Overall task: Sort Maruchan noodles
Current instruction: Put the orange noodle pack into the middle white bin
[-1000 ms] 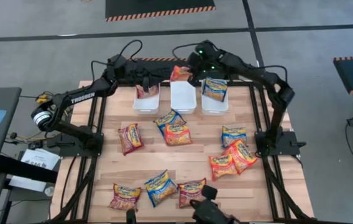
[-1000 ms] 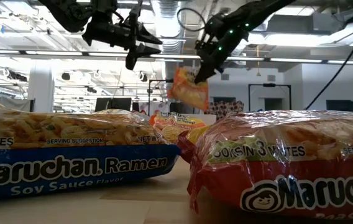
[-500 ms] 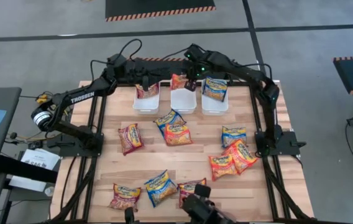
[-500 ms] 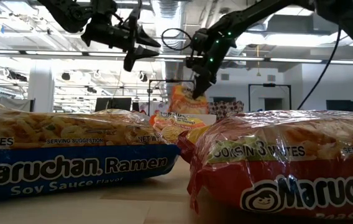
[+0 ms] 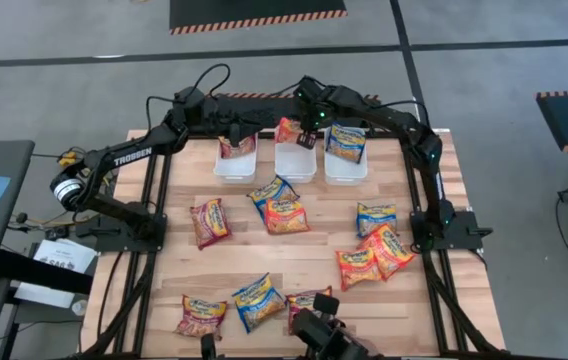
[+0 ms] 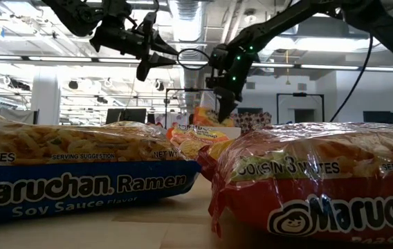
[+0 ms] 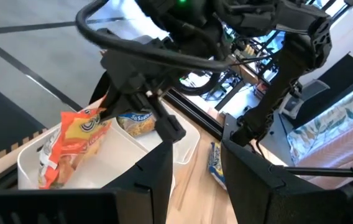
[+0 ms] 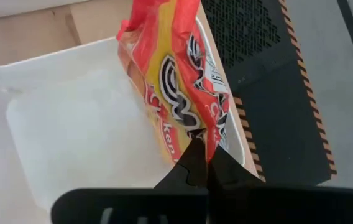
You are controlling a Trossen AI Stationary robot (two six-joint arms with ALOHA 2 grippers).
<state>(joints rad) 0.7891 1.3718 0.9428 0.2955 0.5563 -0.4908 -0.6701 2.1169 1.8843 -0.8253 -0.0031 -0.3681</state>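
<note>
- Three white bins (image 5: 295,165) along table's far edge; loose Maruchan noodles (image 5: 286,217) scattered nearer.
- Right gripper (image 5: 304,137), clamped on orange packet (image 5: 287,130), has dropped from above into the middle bin; release looks next.
- Left gripper (image 5: 232,131) hangs over left bin, fingers parted, empty.

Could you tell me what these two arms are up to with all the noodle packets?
They are sorting ramen packets into three white bins at the far edge of the table. The right gripper, jaws shut, holds an orange packet over the middle bin. The left gripper hovers over the left bin, which holds a maroon packet; the right bin holds a blue packet. About ten packets lie unsorted on the table.
</note>
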